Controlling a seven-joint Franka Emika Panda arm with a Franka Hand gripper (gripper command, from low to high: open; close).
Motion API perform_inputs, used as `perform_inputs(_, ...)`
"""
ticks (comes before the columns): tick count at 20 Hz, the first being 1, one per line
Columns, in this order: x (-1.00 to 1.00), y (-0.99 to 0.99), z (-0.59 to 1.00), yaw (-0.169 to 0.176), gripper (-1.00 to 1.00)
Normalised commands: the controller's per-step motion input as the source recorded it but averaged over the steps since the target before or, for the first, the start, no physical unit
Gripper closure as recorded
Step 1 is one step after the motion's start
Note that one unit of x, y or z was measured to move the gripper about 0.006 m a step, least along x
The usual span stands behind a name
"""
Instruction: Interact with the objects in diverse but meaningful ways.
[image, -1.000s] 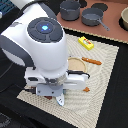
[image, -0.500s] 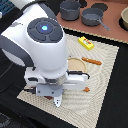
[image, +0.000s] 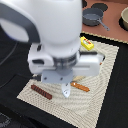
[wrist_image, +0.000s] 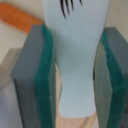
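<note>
White-grey fish shape (wrist_image: 76, 55) between hand (wrist_image: 75, 82) pads, black markings, no legible writing.

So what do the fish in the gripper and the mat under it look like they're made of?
The fish looks like smooth matte plastic: uniform pale surface, painted black gill lines, though it could be painted wood. The gripper pads look like green rubber. The mat looks woven, with a fine ribbed weave.

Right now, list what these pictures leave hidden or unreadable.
1. Exterior view: the arm's white body covers the middle of the woven mat; whatever lies under it is unseen.
2. Exterior view: the claw is blurred; only the tip of the white-grey fish shape shows.
3. Wrist view: the fish is cut off by the frame edge and takes up only the middle of the picture.
4. Exterior view: the yellow carton print is too small to read.
</note>
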Motion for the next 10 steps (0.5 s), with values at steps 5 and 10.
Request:
perform_inputs(5, 0.13, 0.92, -0.01, 0.041, 1.0)
perform_inputs(10, -0.13, 0.57, -0.28, 0.051, 1.0)
